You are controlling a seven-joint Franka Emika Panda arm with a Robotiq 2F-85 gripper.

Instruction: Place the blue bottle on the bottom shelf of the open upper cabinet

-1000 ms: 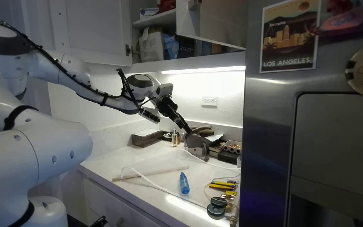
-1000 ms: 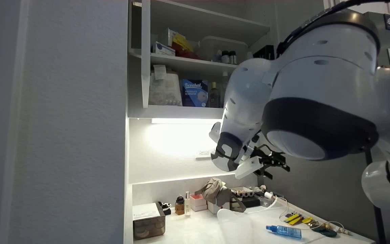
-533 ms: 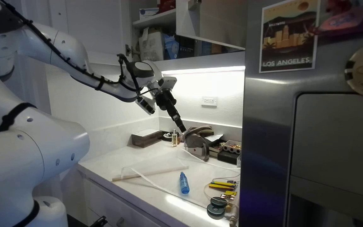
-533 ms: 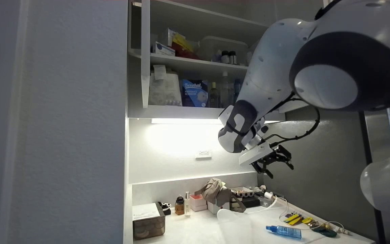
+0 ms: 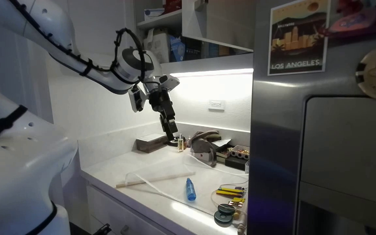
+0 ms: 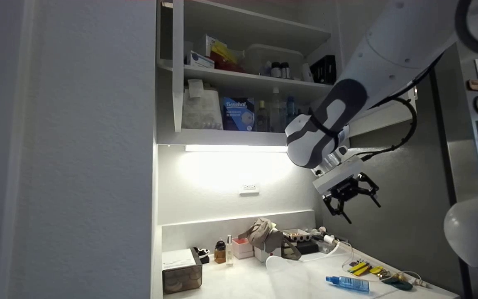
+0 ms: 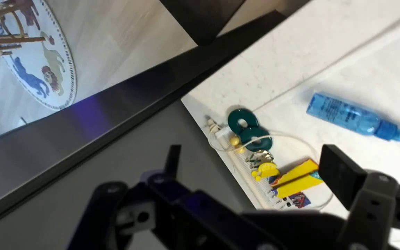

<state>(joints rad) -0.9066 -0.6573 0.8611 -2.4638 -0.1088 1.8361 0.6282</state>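
Note:
The blue bottle (image 5: 190,190) lies on its side on the white counter, as both exterior views show. In the wrist view this translucent blue bottle (image 7: 351,114) is at the right, its nozzle pointing right. My gripper (image 6: 365,214) hangs well above the counter, fingers spread and angled down, nothing between them. In the wrist view the gripper (image 7: 252,149) is wide open, the bottle beyond its right finger. The upper cabinet (image 6: 178,66) stands open above. Its bottom shelf (image 6: 222,136), over the light strip, holds a blue box, a clear container and bottles at the back.
The steel fridge (image 5: 282,137) borders the counter. Yellow clips (image 7: 297,180), green rings (image 7: 243,121) and a thin cord lie near the bottle. At the back are a brown box (image 6: 183,278), a grey cloth bag (image 6: 262,236) and perfume bottles. A cabinet door (image 5: 227,26) juts out.
The arm has drawn back, and my gripper has turned to point more steeply down. Its fingers now show spread apart more plainly. The bottle has stayed in place.

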